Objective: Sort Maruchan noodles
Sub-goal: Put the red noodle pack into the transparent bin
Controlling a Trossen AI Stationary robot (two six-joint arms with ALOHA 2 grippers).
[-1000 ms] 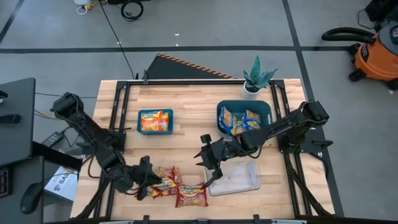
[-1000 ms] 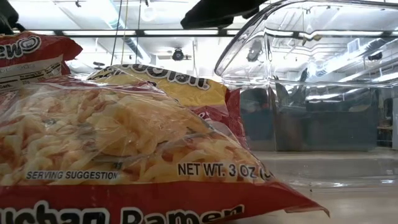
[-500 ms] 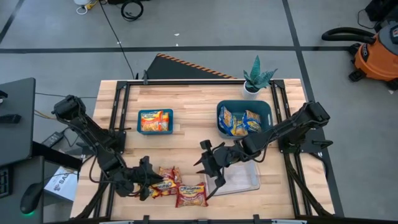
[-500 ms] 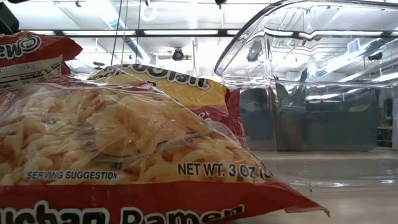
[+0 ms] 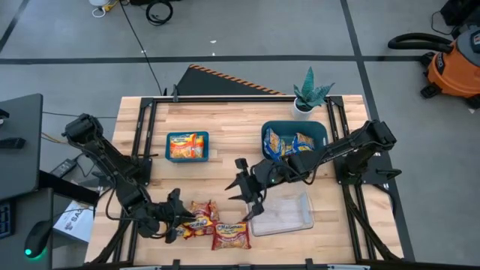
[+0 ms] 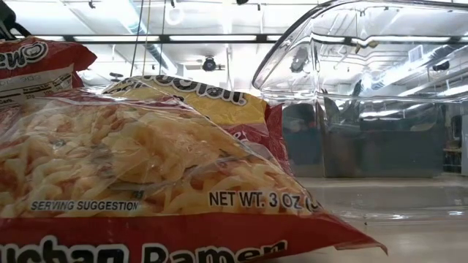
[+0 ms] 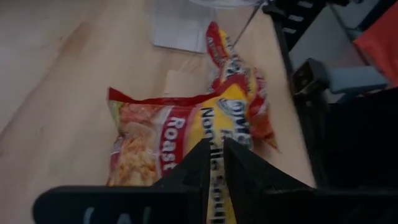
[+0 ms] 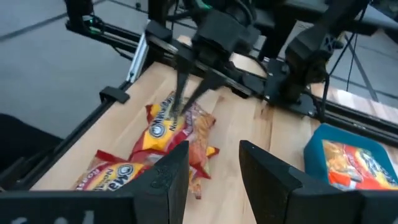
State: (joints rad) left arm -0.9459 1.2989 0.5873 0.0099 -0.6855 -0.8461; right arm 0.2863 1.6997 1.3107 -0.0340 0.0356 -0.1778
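Three Maruchan noodle packets lie together near the table's near edge. A yellow-and-red one rests on a red one. My left gripper is at their left end, shut above the yellow-and-red packet. My right gripper hangs open above bare table, right of and beyond the pile. Its fingers frame the packets from afar. In the low view a red packet fills the foreground. My left gripper hovers empty over the yellow-and-red packet at its left end, its two fingers shut. The fingers slant down from the table's left. The packet lies flat on the other packets and the table.
A teal bin holds an orange packet. A second teal bin holds blue-and-yellow packets. A clear plastic container sits right of the pile and also shows in the low view. A potted plant stands at the far edge.
My right gripper has moved from above the clear container's left edge toward the table's left and a little toward the far edge, staying open. The left gripper and the packets have kept still.
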